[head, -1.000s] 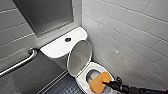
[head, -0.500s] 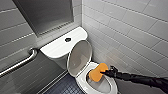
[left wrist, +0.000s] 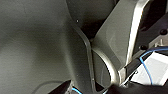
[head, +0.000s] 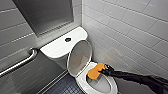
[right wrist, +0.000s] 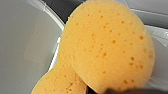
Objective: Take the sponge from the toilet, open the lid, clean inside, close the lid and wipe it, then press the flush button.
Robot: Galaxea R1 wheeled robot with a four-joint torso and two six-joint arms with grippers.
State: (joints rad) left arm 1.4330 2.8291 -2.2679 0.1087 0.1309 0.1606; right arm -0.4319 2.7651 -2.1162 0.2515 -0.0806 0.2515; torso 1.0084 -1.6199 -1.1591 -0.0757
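White toilet [head: 57, 47] on dark tiled floor [head: 65, 88]

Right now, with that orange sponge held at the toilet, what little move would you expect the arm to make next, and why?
Probably ease the sponge down along the bowl's inner wall. The lid stands raised against the tank, and the right gripper holds the sponge at the back of the toilet rim, so the inside looks open to wipe.

A grey niche [head: 45, 15] sits upper left, a metal grab bar [head: 17, 63] below it. White wall tiles [head: 130, 27] cover the right.
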